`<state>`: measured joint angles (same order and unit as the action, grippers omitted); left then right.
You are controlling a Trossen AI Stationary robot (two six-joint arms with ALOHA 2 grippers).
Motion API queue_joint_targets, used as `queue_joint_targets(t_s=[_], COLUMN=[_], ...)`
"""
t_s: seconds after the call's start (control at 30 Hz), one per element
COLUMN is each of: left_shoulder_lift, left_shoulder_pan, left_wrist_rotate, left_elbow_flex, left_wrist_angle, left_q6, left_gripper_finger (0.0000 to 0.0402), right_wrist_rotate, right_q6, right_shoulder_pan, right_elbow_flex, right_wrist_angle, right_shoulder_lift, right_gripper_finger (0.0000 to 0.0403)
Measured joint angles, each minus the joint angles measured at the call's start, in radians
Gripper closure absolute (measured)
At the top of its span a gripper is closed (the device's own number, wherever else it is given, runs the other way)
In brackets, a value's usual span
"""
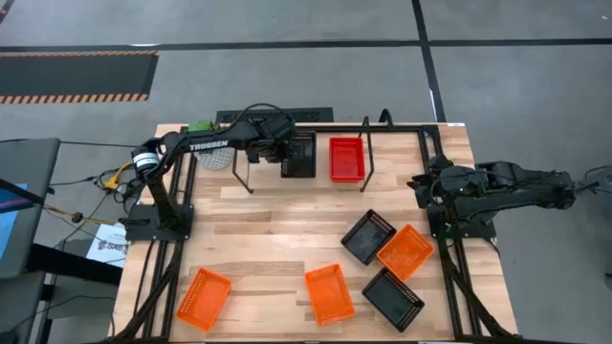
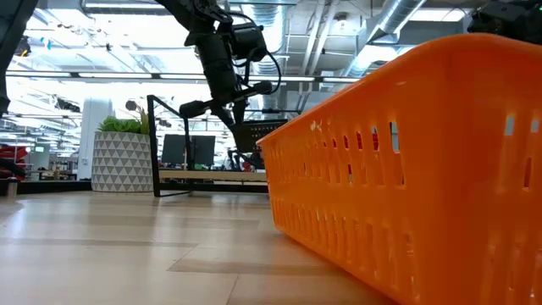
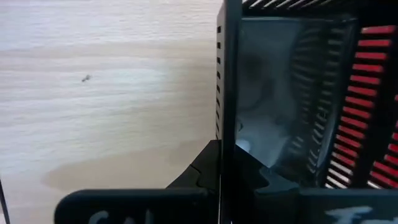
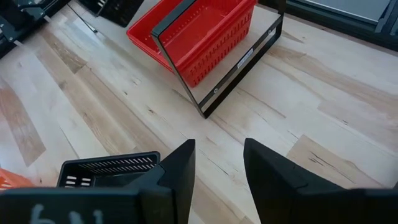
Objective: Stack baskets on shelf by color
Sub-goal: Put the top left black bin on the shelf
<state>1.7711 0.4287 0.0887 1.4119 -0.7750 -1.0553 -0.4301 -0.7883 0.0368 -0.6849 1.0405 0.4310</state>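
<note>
Black mesh fills the right half of the left wrist view: the left gripper (image 1: 287, 153) pinches one wall of a black basket (image 1: 300, 156) between its fingers (image 3: 211, 163), the rim running straight out ahead of them. From above, that basket sits over the shelf (image 1: 234, 175), its long axis pointing across the board, away from the worktop's (image 1: 258, 225) front edge. Just beside it on the right lies the red basket (image 1: 347, 159), already on the shelf, its long axis parallel; red slats show through the black mesh in the wrist view. So the coming move probably turns on that side-by-side gap: the black basket must go down clear of the red wall, not across it.

Further right, the loose baskets lie well apart from the left fingers: orange ones (image 1: 204, 295) (image 1: 329, 292) near the front edge, then two black (image 1: 368, 237) (image 1: 393, 298) and an orange (image 1: 404, 251) clustered together.

At the far right, the right gripper (image 4: 217, 165) waits with fingers spread and empty, hovering over the worktop's right edge. It is the nearer arm to that cluster; one black basket (image 4: 109, 168) lies just beside its fingers, its long rim crosswise to them, while the shelved red basket (image 4: 196, 37) stands well ahead.
</note>
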Motion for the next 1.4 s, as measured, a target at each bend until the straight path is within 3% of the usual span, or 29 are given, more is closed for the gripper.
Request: queue_joint_targets(t_s=[0.4,0.63,1.4], left_shoulder_lift=[0.0,0.067,0.066], left_shoulder_pan=[-0.01,-0.005,0.004], left_wrist_rotate=[0.05,0.008,-0.027], left_elbow_flex=[0.0,0.004,0.009], left_wrist_angle=[0.016,0.034,0.091], left_q6=[-0.069,-0.068,-0.027], left_gripper_finger=[0.0401,0.0401,0.0389], right_wrist_rotate=[-0.01,-0.018,-0.017], right_q6=[-0.008,-0.007,-0.026], right_shoulder_pan=[0.0,0.0,0.0], right_elbow_flex=[0.0,0.0,0.0], right_wrist_angle=[0.0,0.0,0.0], right_shoulder_lift=[0.0,0.0,0.0], right_gripper_finger=[0.0243,0.0243,0.0243])
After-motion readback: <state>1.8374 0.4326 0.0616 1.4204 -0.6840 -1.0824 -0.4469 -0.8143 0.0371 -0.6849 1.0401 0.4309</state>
